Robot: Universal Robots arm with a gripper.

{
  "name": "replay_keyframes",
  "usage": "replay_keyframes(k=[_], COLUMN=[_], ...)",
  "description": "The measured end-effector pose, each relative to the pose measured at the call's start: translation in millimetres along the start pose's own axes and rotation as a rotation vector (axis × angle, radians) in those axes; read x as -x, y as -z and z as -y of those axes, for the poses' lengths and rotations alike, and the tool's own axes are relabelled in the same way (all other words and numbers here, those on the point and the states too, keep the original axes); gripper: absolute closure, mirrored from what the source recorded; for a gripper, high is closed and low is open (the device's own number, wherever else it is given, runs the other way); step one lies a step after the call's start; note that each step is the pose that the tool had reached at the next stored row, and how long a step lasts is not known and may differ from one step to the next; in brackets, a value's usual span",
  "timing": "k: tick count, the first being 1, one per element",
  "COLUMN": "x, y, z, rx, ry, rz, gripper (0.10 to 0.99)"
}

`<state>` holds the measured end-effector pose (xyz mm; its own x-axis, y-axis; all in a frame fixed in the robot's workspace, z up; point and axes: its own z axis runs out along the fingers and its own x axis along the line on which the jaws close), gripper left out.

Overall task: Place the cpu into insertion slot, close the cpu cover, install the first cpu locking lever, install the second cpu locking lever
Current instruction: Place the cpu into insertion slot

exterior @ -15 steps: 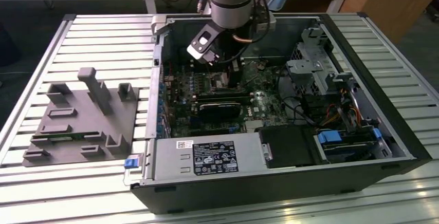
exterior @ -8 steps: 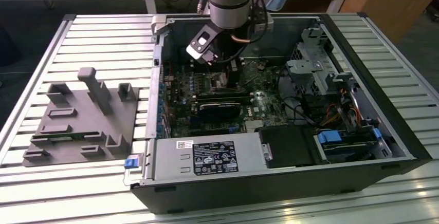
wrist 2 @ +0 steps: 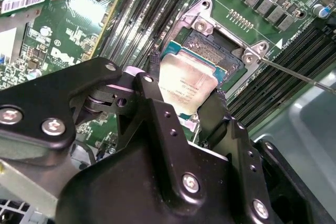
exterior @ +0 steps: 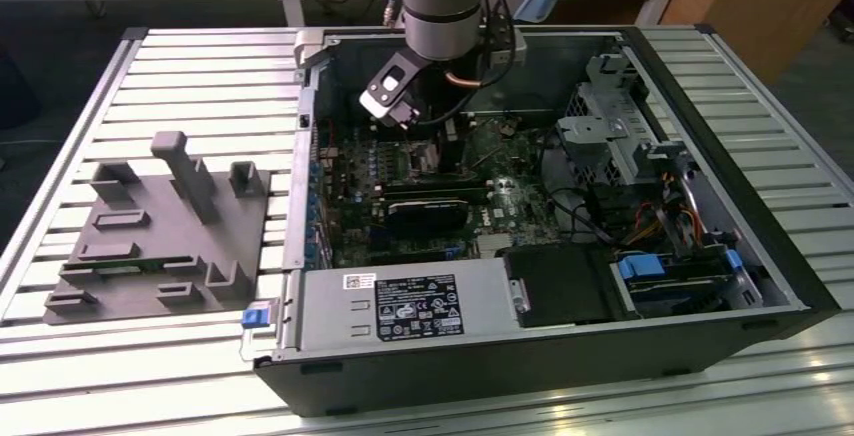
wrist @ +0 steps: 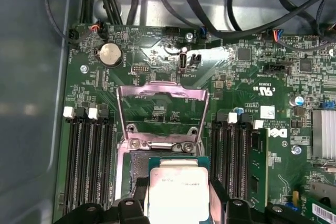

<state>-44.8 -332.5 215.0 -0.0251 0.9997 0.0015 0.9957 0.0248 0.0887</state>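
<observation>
My gripper [wrist 2: 185, 106] is shut on the cpu [wrist 2: 186, 82], a small square chip with a dull metal top. Black fingers [wrist 2: 151, 95] press on two opposite edges of it. The cpu [wrist: 178, 190] hangs low over the insertion slot [wrist: 137, 165], a dark square socket [wrist 2: 210, 45] ringed by silvery metal. Whether the chip touches the socket I cannot tell. The cpu cover [wrist: 160, 92] stands flipped up on its hinge beside the socket. A thin locking lever [wrist 2: 296, 75] sticks out sideways. In the exterior view the gripper [exterior: 400, 116] reaches down into the open case.
The green motherboard [exterior: 441, 171] lies inside an open black computer case [exterior: 534, 356] on a slatted table. Memory slots [wrist: 86, 161] flank the socket. Black cables [wrist: 220, 22] run across the case wall. A grey fixture block [exterior: 160, 226] stands at the exterior view's left.
</observation>
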Motion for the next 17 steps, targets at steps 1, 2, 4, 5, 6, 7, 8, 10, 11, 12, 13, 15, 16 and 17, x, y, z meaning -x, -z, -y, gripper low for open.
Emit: replay_keyframes(k=[1, 2, 4, 5, 6, 7, 8, 10, 11, 12, 13, 15, 16, 17], x=[-0.1, -0.2, -0.9, -1.6, -2.3, -2.9, -3.5, -4.9, -5.8, -6.9, -7.9, -9.9, -10.9, -11.4], y=[-0.6, -1.1, -2.2, -2.8, -3.4, -4.1, -4.9, -6.6, -7.3, -8.0, -8.6, -9.8, -10.4, -11.0], z=[0.2, 0.5, 1.5, 2.0, 2.4, 2.6, 2.7, 2.8, 2.8, 2.9, 2.9, 2.9, 3.0, 3.0], rx=[0.0, 0.0, 0.0, 0.0, 0.0, 0.0, 0.0, 0.0, 0.0, 0.0, 0.0, 0.0, 0.0, 0.0], ry=[-0.008, -0.016, -0.028, -0.03, -0.032, -0.032, -0.033, -0.035, -0.036, -0.037, -0.038, -0.04, -0.041, -0.042], rz=[0.0006, 0.0014, 0.0026, 0.0028, 0.0028, 0.0028, 0.0029, 0.0032, 0.0033, 0.0033, 0.0034, 0.0036, 0.0036, 0.0036], gripper=[0.549, 0.549, 0.549, 0.549, 0.549, 0.549, 0.549, 0.549, 0.549, 0.549, 0.549, 0.549, 0.549, 0.549])
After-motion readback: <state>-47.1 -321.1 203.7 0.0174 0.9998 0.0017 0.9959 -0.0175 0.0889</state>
